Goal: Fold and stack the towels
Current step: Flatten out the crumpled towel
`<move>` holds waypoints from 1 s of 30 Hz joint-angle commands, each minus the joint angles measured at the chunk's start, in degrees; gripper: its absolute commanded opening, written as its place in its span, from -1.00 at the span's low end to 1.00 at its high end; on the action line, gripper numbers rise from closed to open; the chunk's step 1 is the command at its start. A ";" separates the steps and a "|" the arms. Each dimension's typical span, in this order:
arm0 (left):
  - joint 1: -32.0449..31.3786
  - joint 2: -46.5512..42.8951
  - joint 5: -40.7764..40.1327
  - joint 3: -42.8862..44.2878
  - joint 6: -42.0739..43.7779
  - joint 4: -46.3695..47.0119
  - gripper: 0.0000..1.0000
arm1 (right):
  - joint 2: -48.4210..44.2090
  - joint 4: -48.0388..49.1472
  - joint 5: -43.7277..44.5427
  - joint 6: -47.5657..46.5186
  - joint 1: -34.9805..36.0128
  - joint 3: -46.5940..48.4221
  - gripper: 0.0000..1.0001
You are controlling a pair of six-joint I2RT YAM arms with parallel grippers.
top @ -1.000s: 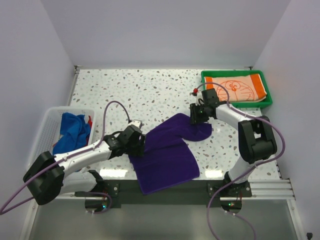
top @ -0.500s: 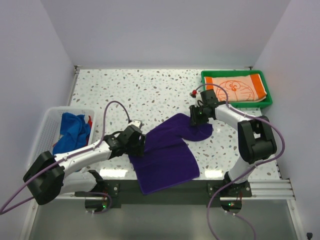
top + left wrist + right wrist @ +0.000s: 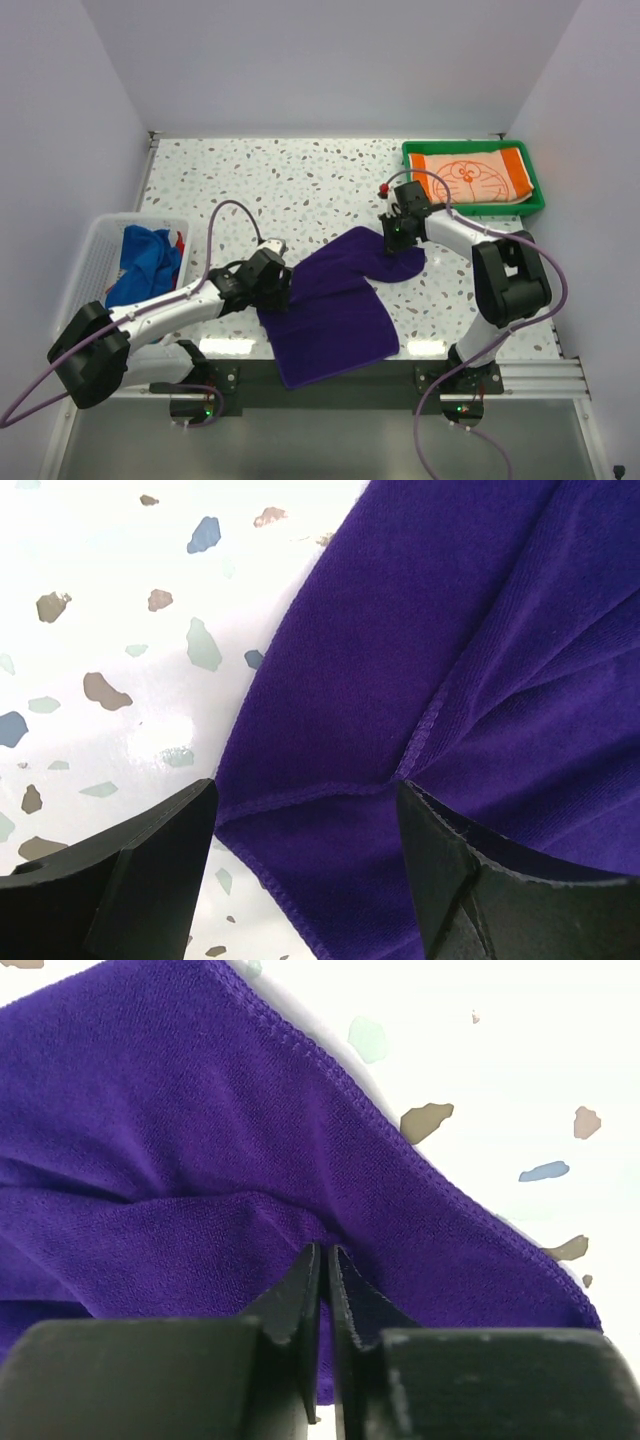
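Purple terry-cloth towel (image 3: 335, 305) lay rumpled on the speckled white terrazzo tabletop (image 3: 250, 180), its near edge overhanging the front. Right gripper (image 3: 325, 1255) was pinched closed on a raised fold at the towel's far corner. Left gripper (image 3: 305, 792) stood wide apart, fingers straddling the hemmed left corner.

We read this as a robotics lab cell: blank pale walls (image 3: 330, 60) box in a speckled surface (image 3: 300, 180); left arm (image 3: 170, 305) and right arm (image 3: 505, 270), both cabled, bolted to a metal rail (image 3: 525, 373)
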 commanded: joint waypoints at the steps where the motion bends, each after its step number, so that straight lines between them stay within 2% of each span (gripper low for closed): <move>1: 0.12 -0.26 -1.35 2.59 1.17 1.97 0.55 | -1.40 -1.49 3.06 -1.13 1.18 1.33 -0.91; 2: 0.12 -0.26 -1.44 2.76 1.17 1.88 0.54 | -2.62 -2.46 3.33 -1.39 1.45 1.94 -1.00; 8: 0.12 -1.23 -2.67 2.94 0.73 1.53 0.54 | -6.32 -3.96 5.44 -2.71 6.54 11.25 -1.00; 12: 0.12 -1.75 -2.93 3.03 0.20 1.18 0.55 | -3.43 -2.12 2.29 -3.24 10.23 20.56 -1.00; 16: 0.12 -3.25 -4.07 3.11 -0.94 0.48 0.55 | 6.73 -3.17 0.52 -4.47 14.61 36.35 -1.00; 17: 0.12 -3.77 -4.34 3.20 -1.38 0.30 0.54 | 9.03 -2.91 0.43 -6.82 15.33 39.01 -1.00; 25: 0.21 -6.94 -7.76 4.08 -3.14 -2.34 0.54 | 29.87 1.04 -0.02 -7.54 22.00 68.88 -1.00; 27: 0.12 -7.56 -8.64 3.91 -3.66 -2.95 0.54 | 33.57 5.17 1.57 -7.28 22.89 71.81 -0.82; 28: 0.21 -7.65 -9.43 3.91 -4.28 -3.30 0.54 | 34.27 6.40 1.92 -7.45 23.85 72.52 -0.36; 30: 0.21 -8.00 -10.57 3.99 -4.98 -4.09 0.54 | 35.42 8.17 2.45 -7.46 24.56 73.49 0.06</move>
